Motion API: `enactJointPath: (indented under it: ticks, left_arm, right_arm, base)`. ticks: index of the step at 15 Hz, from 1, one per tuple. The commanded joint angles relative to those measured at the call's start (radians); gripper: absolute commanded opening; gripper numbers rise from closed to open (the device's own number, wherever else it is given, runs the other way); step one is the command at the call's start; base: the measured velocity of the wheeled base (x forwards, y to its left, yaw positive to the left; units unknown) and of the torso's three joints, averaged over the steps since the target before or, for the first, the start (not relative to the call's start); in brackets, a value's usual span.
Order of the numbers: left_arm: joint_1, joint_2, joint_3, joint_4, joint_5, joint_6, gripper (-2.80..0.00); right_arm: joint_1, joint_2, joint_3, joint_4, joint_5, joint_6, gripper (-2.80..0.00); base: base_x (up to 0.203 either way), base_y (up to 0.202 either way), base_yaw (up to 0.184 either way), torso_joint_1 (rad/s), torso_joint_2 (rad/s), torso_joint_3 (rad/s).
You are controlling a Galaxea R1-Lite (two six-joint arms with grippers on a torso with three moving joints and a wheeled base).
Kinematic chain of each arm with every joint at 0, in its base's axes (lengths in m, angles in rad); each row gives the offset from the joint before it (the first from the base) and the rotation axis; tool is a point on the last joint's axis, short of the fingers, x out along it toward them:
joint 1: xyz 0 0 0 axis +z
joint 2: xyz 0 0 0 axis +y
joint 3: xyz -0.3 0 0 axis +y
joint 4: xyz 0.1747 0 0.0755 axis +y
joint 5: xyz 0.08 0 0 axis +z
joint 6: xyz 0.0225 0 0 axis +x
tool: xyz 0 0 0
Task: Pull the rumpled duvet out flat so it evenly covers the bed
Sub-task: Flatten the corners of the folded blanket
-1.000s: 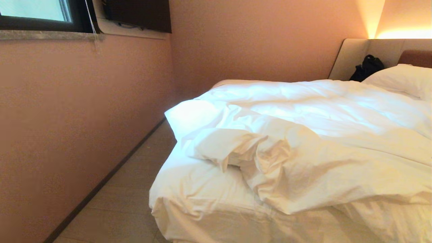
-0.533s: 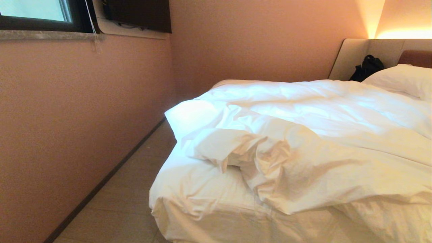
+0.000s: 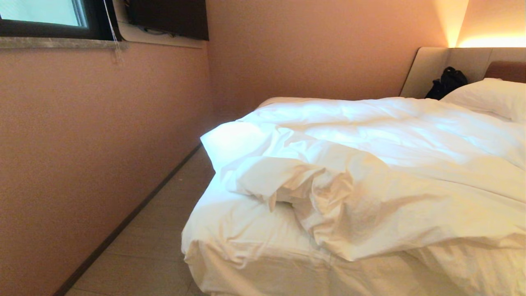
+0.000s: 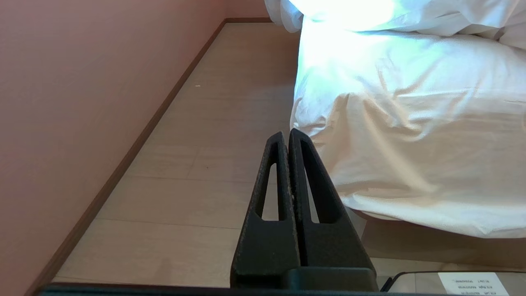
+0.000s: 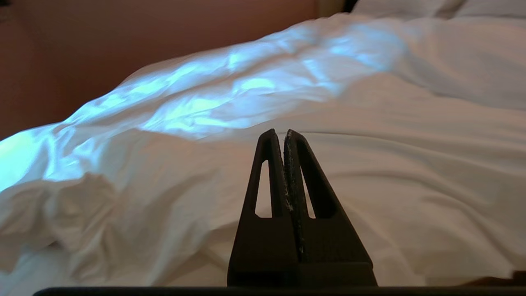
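One puffy wrinkled duvet (image 3: 370, 164), corner bunched.

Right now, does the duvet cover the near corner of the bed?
No: in the head view the duvet lies bunched back, leaving the bed corner's sheet bare.

A small white label (image 4: 468, 283) in the left wrist view carries print too small to read.

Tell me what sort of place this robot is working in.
Likely a bedroom, possibly a hotel room. A wide bed carries a rumpled white duvet and a pillow against a padded headboard. A dark screen hangs on the wall beside a window.
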Motion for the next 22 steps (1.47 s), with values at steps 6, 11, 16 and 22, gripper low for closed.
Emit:
enactJointPath:
  ticks: [6,11,16,22]
  left_arm:
    - [0.000,0.001,0.000,0.000,0.000,0.001,-2.80]
    - [0.000,0.001,0.000,0.000,0.000,0.001,-2.80]
    - [0.000,0.001,0.000,0.000,0.000,0.001,-2.80]
    - [0.000,0.001,0.000,0.000,0.000,0.000,-2.80]
  right_arm:
    - [-0.100,-0.183,0.144,-0.020,0.033,-0.058,-2.80]
    - [-0.120,-0.179,0.233,-0.004,-0.006,-0.063,-2.80]
    - [-0.148,-0.183,0.279,-0.023,-0.010,-0.021,-2.80]
    - [-0.139,-0.169,0.285,-0.069,0.269,-0.017,-2.80]
  base:
    - [0.000,0.000,0.000,0.000,0.00,0.000]
    - [0.000,0.000,0.000,0.000,0.00,0.000]
    - [0.000,0.000,0.000,0.000,0.00,0.000]
    - [0.000,0.000,0.000,0.000,0.00,0.000]
